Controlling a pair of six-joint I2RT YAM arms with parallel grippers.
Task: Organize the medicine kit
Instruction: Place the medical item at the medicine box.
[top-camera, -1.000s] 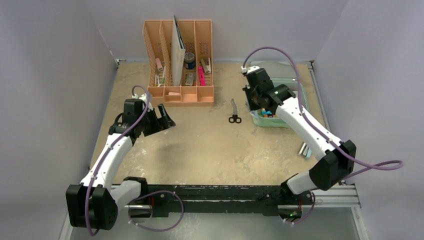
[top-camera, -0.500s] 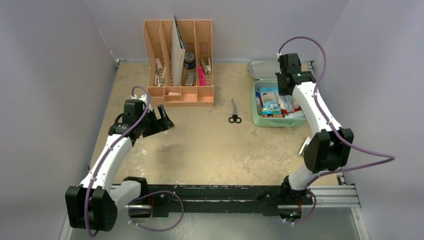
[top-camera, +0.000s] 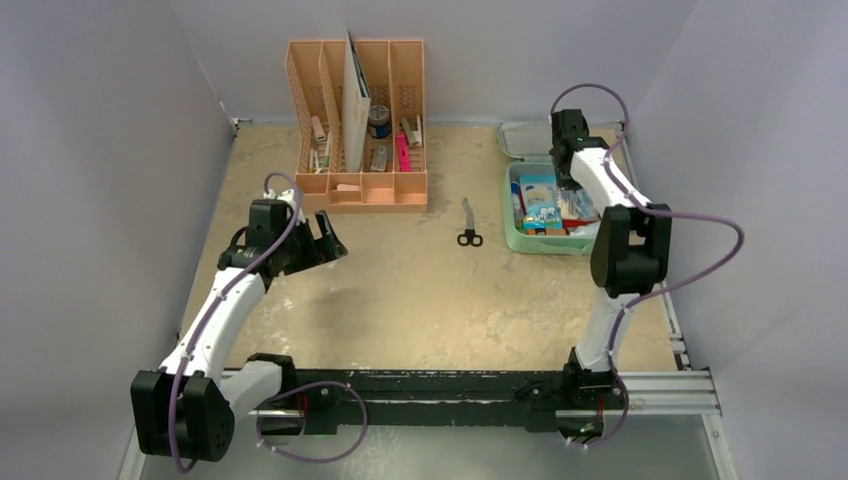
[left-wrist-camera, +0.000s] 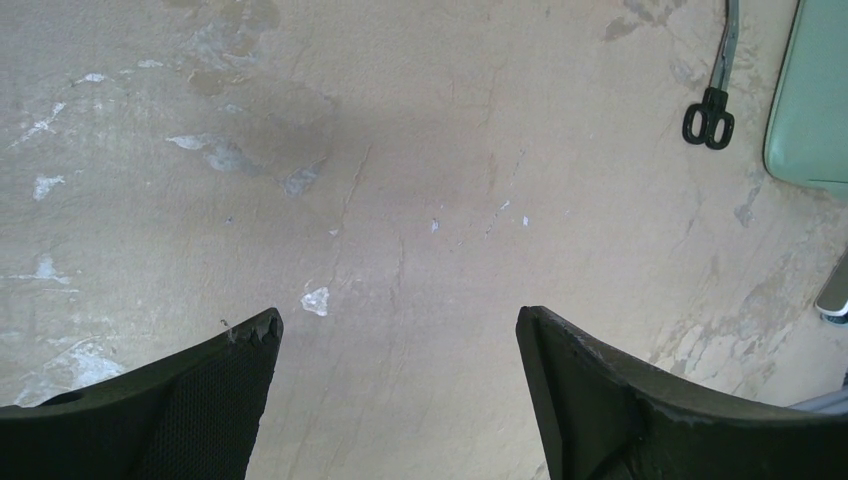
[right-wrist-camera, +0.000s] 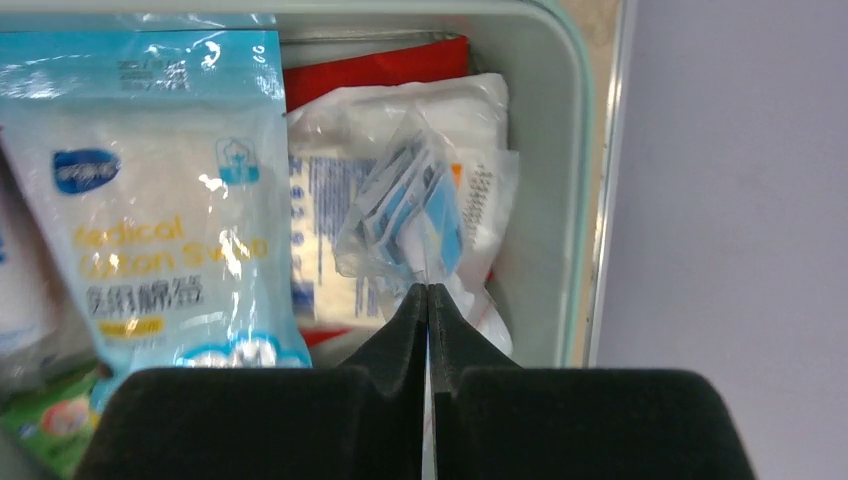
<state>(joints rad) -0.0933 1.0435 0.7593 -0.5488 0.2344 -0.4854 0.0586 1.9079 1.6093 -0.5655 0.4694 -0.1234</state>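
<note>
Top view. We count one medicine kit (top-camera: 540, 243), open, with its lid (top-camera: 522, 138) laid back. The right arm (top-camera: 622, 245) reaches over the kit and the right gripper (right-wrist-camera: 428, 300) shows from above. There is one pair of scissors (top-camera: 468, 226), which lies between the two hands. One peach organizer (top-camera: 358, 125) stands beyond the left gripper (top-camera: 330, 240), with no object between that gripper and the kit except the scissors.

Left wrist view. We see two fingers (left-wrist-camera: 610, 400) spread wide with nothing between them, above bare table (left-wrist-camera: 400, 200). The scissors lie ahead and to the right. A corner of the kit's outer wall shows further right. A small grey object (left-wrist-camera: 835, 295) at the right edge is cut off, and we cannot tell what it is.

Right wrist view. Here we see the kit's contents:
- The two fingers are pressed tip to tip, pinching the lower edge of one clear packet of blue sachets (right-wrist-camera: 410, 210).
- One cotton bag (right-wrist-camera: 150, 200) is to the gripper's left.
- One white wrapped pack (right-wrist-camera: 330, 250) lies under the packet.
- One red item (right-wrist-camera: 380, 65) is ahead.
- One green packet (right-wrist-camera: 40, 420) is at the near left, partly hidden.

The kit's wall is just to the right.
</note>
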